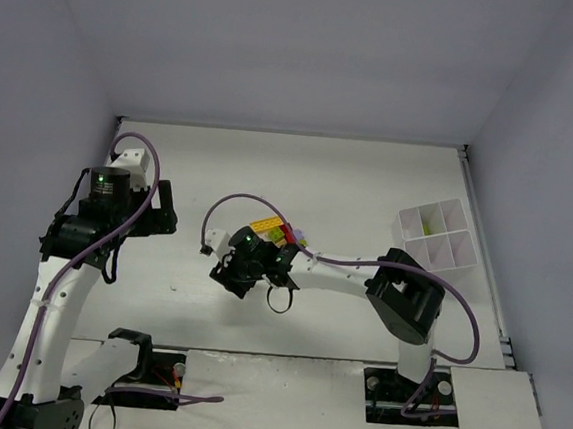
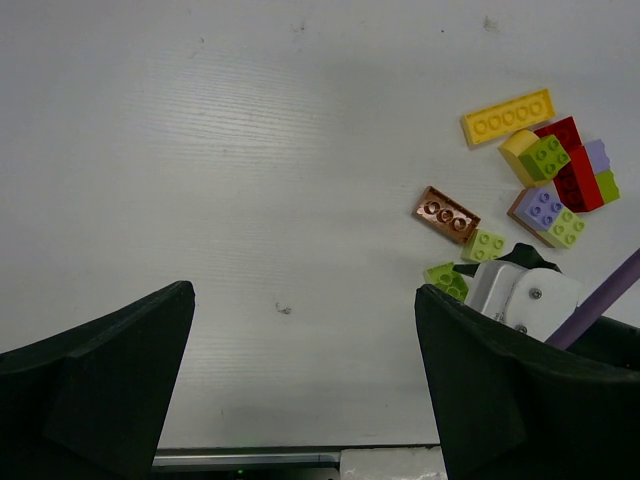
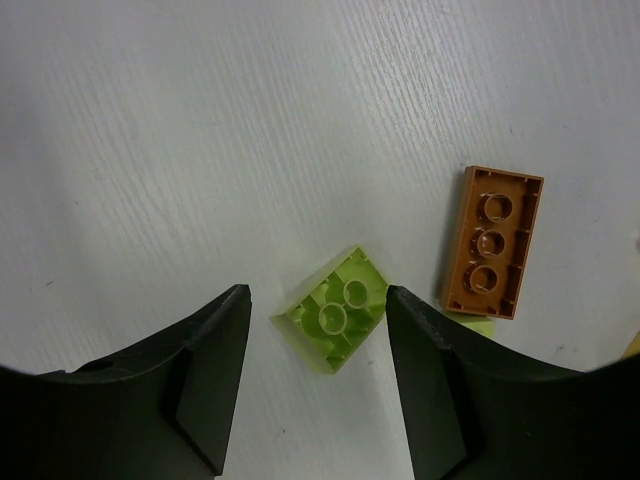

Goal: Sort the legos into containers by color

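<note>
Right gripper (image 3: 317, 292): black jaws partly open, straddling one lime green studded plastic brick (image 3: 335, 318), which lies underside-up on the white table (image 3: 200, 120). A gap shows on one side; the brick is not gripped.
Brown flat plate (image 3: 492, 240): underside-up, just beside that brick.
Left gripper (image 2: 303, 300): jaws wide apart, holding nothing.
Remaining bricks (image 2: 550, 170): heaped nearby.
White divided plastic tray (image 1: 404, 217): far right, well apart.

Tray (image 1: 438, 237) at far right of desk (image 1: 350, 180); one lego (image 1: 426, 227) in its far-left compartment. Pile (image 2: 575, 180) mid-desk, just behind right claw (image 3: 318, 335). Upturned brick (image 3: 335, 318) on desk between that claw's fingers. Flat brick (image 3: 492, 240) right of it, apart; small brick (image 3: 470, 322) touching its near end. Left claw (image 2: 300, 370) over desk, left of pile, well apart.
</note>
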Controlling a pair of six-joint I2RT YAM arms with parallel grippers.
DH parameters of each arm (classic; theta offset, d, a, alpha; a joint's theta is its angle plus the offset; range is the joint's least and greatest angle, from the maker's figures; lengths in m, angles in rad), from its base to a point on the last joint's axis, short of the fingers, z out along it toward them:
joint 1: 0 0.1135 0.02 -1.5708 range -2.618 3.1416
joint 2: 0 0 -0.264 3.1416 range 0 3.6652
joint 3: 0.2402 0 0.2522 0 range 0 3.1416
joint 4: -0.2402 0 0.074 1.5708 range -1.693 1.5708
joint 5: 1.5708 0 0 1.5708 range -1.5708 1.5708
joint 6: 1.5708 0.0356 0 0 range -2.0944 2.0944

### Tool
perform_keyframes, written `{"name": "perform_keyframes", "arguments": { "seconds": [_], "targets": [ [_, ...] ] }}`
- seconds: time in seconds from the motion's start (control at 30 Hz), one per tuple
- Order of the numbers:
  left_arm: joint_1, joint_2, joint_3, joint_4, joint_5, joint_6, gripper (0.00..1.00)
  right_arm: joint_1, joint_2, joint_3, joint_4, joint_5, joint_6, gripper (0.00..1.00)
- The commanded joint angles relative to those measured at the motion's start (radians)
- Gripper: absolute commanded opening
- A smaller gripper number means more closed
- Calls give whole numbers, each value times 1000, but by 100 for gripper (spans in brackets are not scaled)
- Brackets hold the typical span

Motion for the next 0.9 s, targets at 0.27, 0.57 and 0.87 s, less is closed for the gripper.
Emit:
{"name": "perform_keyframes", "arguments": {
  "seconds": [0.27, 0.57, 0.87],
  "targets": [
    [-7, 1, 20, 25, -11, -5, 85, 7, 12, 17, -5, 19, -15, 50],
    [-7, 2, 10, 31, -9, -7, 85, 7, 30, 8, -14, 39, -18, 52],
    [-7, -1, 7, 30, -9, -7, 85, 7, 34, 2, -17, 71, -23, 42]
  ]
}}
